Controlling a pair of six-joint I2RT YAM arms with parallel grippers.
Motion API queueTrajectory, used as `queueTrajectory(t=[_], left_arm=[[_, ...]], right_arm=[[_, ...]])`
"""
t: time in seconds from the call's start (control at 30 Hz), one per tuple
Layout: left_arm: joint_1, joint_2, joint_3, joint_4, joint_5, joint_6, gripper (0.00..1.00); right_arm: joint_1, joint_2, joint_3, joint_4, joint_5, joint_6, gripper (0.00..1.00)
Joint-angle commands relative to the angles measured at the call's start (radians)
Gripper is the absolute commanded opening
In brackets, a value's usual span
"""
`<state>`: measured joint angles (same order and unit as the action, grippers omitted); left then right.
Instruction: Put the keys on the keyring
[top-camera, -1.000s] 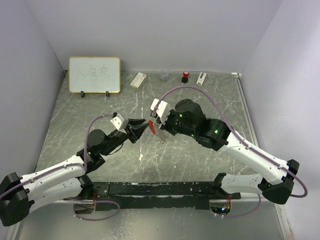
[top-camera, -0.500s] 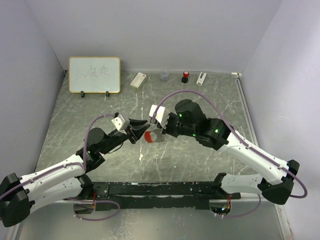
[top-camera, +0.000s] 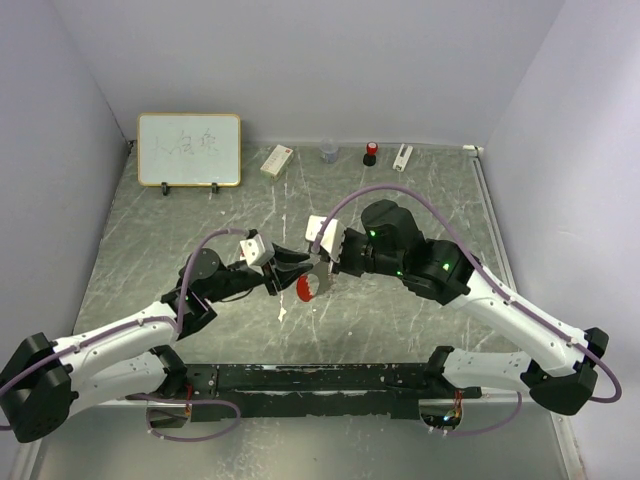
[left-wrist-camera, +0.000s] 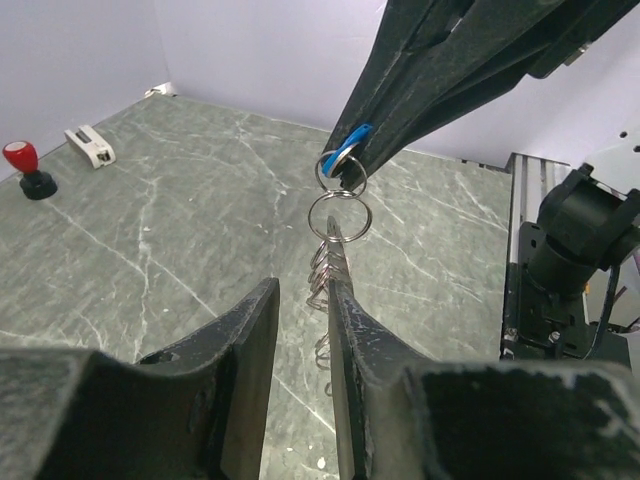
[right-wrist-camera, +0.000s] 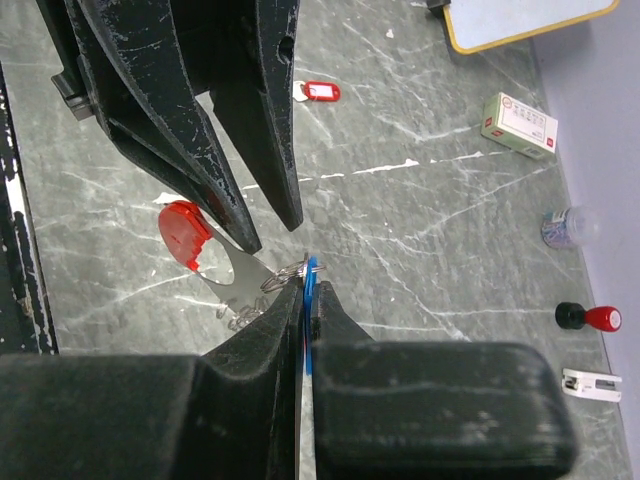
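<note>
My right gripper (top-camera: 322, 268) is shut on the blue key (right-wrist-camera: 311, 275), held on edge above the table; the key also shows in the left wrist view (left-wrist-camera: 352, 138). The keyring (left-wrist-camera: 340, 213) hangs by its top ring from the blue key, its chain trailing down. Its flat silver fob with a red end (right-wrist-camera: 183, 233) (top-camera: 300, 289) shows below both grippers. My left gripper (top-camera: 298, 268) is open, and its fingertips stop short of the chain (left-wrist-camera: 303, 285). A small red and white piece (right-wrist-camera: 318, 92) lies on the table; I cannot tell whether it is the red key.
At the back stand a whiteboard (top-camera: 189, 149), a small box (top-camera: 277, 160), a clear bottle (top-camera: 329, 152), a red-topped stamp (top-camera: 371, 152) and a white block (top-camera: 402, 157). A black rail (top-camera: 320, 378) runs along the near edge. Walls close in the table.
My left arm has moved right, up to the right gripper. The red fob has left the left fingertips and dropped lower between the grippers. The right gripper has shifted slightly right.
</note>
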<state>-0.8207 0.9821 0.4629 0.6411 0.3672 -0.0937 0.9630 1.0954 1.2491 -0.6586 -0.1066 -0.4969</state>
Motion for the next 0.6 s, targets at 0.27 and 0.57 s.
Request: queueTrajectory(t=[0.27,0.57], left_arm=[[0.009,0.028,0.049,0.086,0.105,0.016,0.38],[0.009,0.071,0.058,0.130,0.150,0.004,0.38]], right_arm=[[-0.004,-0.004,-0.005,-0.002,-0.033,-0.027,0.00],[-0.004,0.003,-0.006,-0.009,-0.051,-0.035,0.00]])
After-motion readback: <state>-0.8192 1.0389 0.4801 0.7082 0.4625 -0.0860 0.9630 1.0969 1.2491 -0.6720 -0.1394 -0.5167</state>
